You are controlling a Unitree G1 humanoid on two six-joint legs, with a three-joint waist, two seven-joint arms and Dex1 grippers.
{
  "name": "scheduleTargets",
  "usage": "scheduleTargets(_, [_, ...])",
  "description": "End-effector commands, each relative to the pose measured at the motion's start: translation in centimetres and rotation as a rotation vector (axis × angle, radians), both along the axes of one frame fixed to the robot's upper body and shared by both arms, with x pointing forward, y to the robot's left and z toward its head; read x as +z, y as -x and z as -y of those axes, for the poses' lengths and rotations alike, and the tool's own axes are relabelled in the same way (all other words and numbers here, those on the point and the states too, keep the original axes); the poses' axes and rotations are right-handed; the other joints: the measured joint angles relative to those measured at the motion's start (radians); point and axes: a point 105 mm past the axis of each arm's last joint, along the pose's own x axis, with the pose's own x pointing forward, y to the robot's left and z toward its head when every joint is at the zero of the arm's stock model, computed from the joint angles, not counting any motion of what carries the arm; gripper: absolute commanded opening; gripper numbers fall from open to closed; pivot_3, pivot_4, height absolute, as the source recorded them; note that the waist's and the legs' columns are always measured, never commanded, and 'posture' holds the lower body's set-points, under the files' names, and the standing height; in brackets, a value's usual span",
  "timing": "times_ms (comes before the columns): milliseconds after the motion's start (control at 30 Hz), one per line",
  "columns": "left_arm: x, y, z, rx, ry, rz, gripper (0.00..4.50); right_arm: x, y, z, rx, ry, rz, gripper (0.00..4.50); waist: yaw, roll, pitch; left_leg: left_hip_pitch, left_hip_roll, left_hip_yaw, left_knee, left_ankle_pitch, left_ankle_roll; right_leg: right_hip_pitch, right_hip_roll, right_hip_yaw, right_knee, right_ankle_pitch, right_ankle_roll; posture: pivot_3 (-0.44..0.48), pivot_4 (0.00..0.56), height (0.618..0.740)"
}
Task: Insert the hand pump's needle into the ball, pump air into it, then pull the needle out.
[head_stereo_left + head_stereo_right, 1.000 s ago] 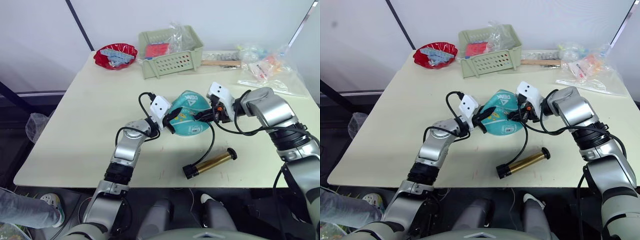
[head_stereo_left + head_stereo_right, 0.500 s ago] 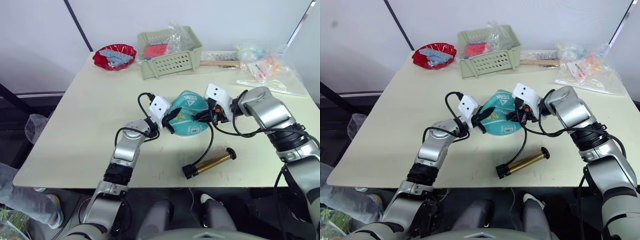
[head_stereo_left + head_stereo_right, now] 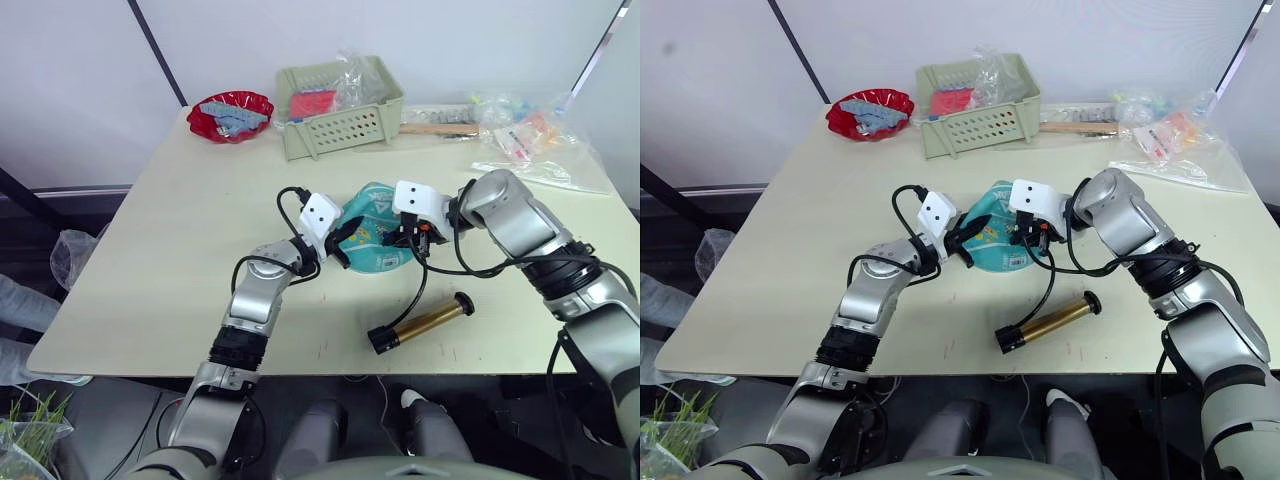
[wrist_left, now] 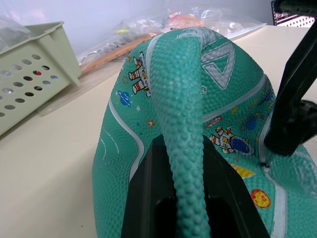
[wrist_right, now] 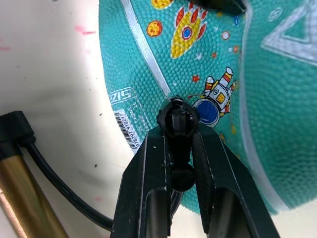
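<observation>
**Right gripper holds the hose tip over the ball**

Moved since a second ago: my right gripper (image 5: 181, 144) has come down slightly over the ball, near my left gripper (image 4: 188, 198). The deflated teal rubber ball with white stripes and cartoon prints (image 3: 375, 243) lies near the middle of the pale table (image 3: 150, 250). My left gripper's black fingers are clamped on a raised fold of its skin. My right gripper's fingers are closed on the black end fitting of the thin black hose (image 3: 420, 283), held against the ball's surface beside an astronaut print. The needle itself is too small to make out, so I cannot tell whether it has entered the valve. The slim gold-bronze metal hand pump with black end caps (image 3: 422, 323) lies loose near the table's front edge, untouched. A red bowl (image 3: 230, 112) and a pale green perforated basket (image 3: 345, 120) stand along the far edge.

Progress, as judged: insertion is under way at most; pumping and withdrawal of the needle remain.
</observation>
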Motion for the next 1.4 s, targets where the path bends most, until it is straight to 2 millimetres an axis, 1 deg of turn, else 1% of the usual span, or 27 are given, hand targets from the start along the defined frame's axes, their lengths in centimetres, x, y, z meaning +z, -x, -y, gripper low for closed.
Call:
scheduleTargets(33, [-3.5,0.9,0.8,-0.03,-0.045,-0.127,0.0,-1.8,-0.1,0.7,-0.041,0.087,-0.016,0.08,0.0,0.0,0.0,0.0,0.0,0.0,0.0,0.0,0.0,0.0,0.0,0.0,0.0,0.0,0.0,0.0,0.15,0.74])
scheduleTargets(133, [-3.5,0.9,0.7,-0.027,-0.042,-0.128,0.0,-2.5,-0.1,0.7,-0.048,0.119,-0.025,0.08,0.0,0.001,-0.001,0.0,0.0,0.0,0.0,0.0,0.0,0.0,0.0,0.0,0.0,0.0,0.0,0.0,0.15,0.74])
scheduleTargets(300, [-3.5,0.9,0.7,-0.023,-0.037,-0.132,0.0,-3.3,-0.3,0.9,-0.05,0.172,-0.035,0.08,-0.002,0.002,-0.005,0.001,0.0,0.0,0.0,0.0,0.0,0.001,0.0,0.0,0.0,0.0,0.0,0.0,0.15,0.74])
scheduleTargets(367, [-3.6,0.9,0.7,-0.021,-0.035,-0.134,0.0,-3.6,-0.6,1.0,-0.059,0.192,-0.028,0.08,-0.003,0.003,-0.006,0.002,0.0,0.0,0.0,0.0,0.0,0.001,0.001,0.0,0.0,0.0,0.0,0.0,0.15,0.74])
scheduleTargets(633, [-3.7,1.1,0.6,-0.005,-0.018,-0.144,0.0,-4.4,-0.8,0.4,-0.036,0.256,-0.018,0.08,-0.017,0.004,-0.011,0.003,0.001,0.0,0.0,0.0,0.0,0.002,0.001,0.0,0.0,0.0,0.001,0.0,0.15,0.74])
scheduleTargets(700, [-3.7,1.0,0.5,-0.002,-0.015,-0.146,0.0,-4.6,-0.8,0.3,-0.03,0.265,-0.018,0.08,-0.021,0.004,-0.013,0.003,0.001,0.0,0.0,0.0,0.0,0.002,0.001,0.0,0.0,-0.002,0.003,0.0,0.15,0.74])
scheduleTargets(1000, [-3.6,1.0,0.6,-0.001,-0.007,-0.153,0.0,-5.7,-0.6,-0.4,-0.005,0.297,-0.027,0.08,-0.024,0.004,-0.019,0.004,0.001,-0.001,0.0,0.0,-0.001,0.004,0.002,0.0,0.0,-0.002,0.004,0.0,0.15,0.74])
scheduleTargets(1267, [-3.8,1.2,0.7,-0.004,-0.004,-0.159,0.0,-7.0,-0.8,-0.4,-0.003,0.346,-0.036,0.08,-0.026,0.004,-0.029,0.006,0.002,0.0,-0.001,0.0,-0.001,0.004,0.003,0.001,0.0,-0.003,0.004,0.0,0.15,0.74])
scheduleTargets(1333, [-3.8,1.2,0.7,-0.003,-0.004,-0.16,0.0,-7.3,-0.9,-0.4,-0.004,0.353,-0.037,0.08,-0.027,0.004,-0.029,0.009,0.002,0.0,-0.002,0.0,-0.001,0.007,0.003,0.001,0.0,-0.003,0.003,0.0,0.15,0.74])
scheduleTargets(1367, [-3.8,1.2,0.7,-0.003,-0.004,-0.16,0.0,-7.4,-0.9,-0.4,-0.003,0.358,-0.037,0.08,-0.027,0.004,-0.029,0.016,0.002,0.0,-0.005,0.0,-0.001,0.013,0.003,0.001,-0.001,-0.004,0.003,0.0,0.15,0.74])
scheduleTargets(1400, [-3.8,1.3,0.7,-0.003,-0.003,-0.161,0.0,-7.5,-0.9,-0.5,-0.002,0.364,-0.036,0.08,-0.028,0.003,-0.029,0.019,0.003,0.0,-0.007,-0.001,-0.002,0.016,0.003,0.001,-0.002,-0.005,0.003,0.0,0.15,0.74])
